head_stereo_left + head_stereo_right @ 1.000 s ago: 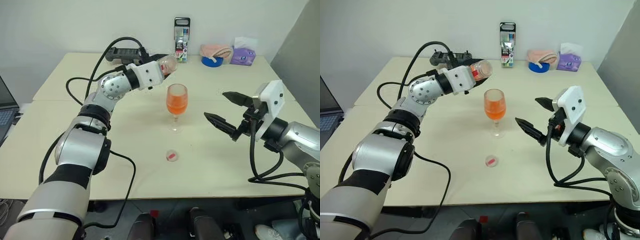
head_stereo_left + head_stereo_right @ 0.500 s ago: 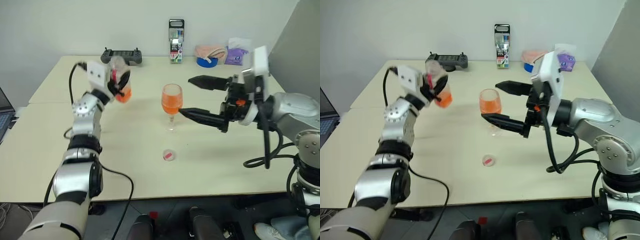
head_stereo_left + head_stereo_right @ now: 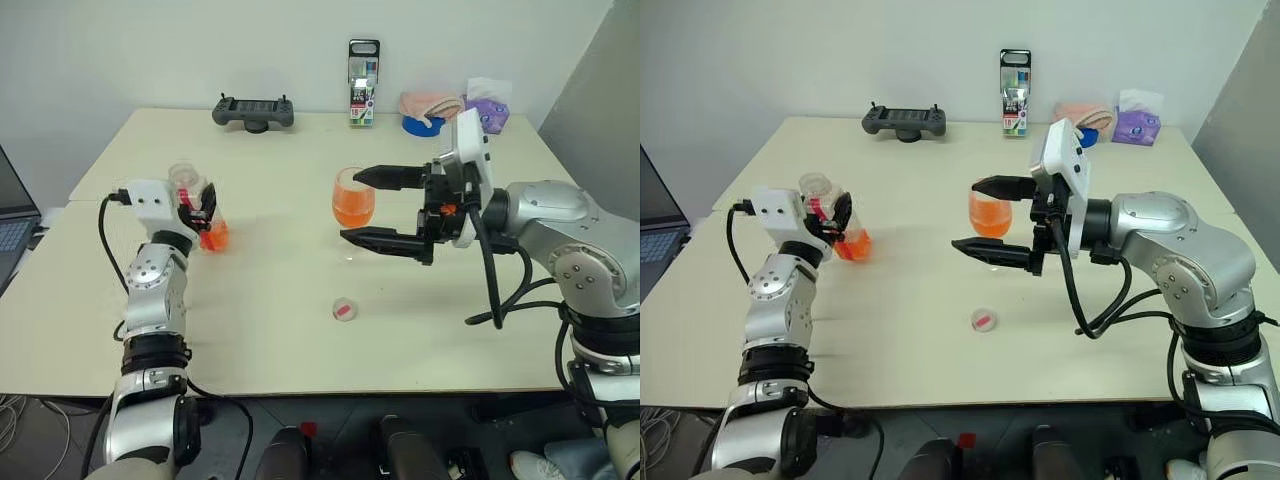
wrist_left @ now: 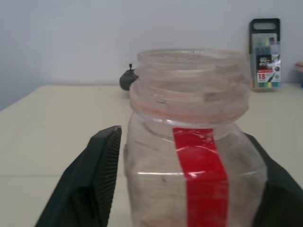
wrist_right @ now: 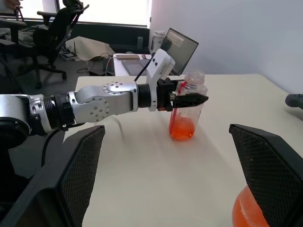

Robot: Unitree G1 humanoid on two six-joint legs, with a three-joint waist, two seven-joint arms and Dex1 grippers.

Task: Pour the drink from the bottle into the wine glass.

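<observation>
The bottle (image 3: pixel 214 238) stands upright and uncapped on the table at the left, with a little orange-red drink in its bottom. My left gripper (image 3: pixel 198 208) is open, its fingers flanking the bottle's body; the left wrist view shows a thin gap beside the bottle (image 4: pixel 189 142). At the table's middle the wine glass (image 3: pixel 353 200) stands with its bowl well filled with orange-red drink. My right gripper (image 3: pixel 350 206) points left, open wide, with one finger above and one below the bowl in the head views and touching nothing. The bottle's white-and-red cap (image 3: pixel 343 310) lies in front of the glass.
Along the far edge sit a black game controller (image 3: pixel 253 110), a marker pack (image 3: pixel 363 68), a pink cloth with a blue tape roll (image 3: pixel 425 105) and a purple tissue pack (image 3: pixel 487 108). A laptop (image 3: pixel 12 215) shows at the left.
My left arm swung the tilted bottle away from the glass, down and left, and stood it on the table, then its jaws loosened. My right gripper swung left to the glass.
</observation>
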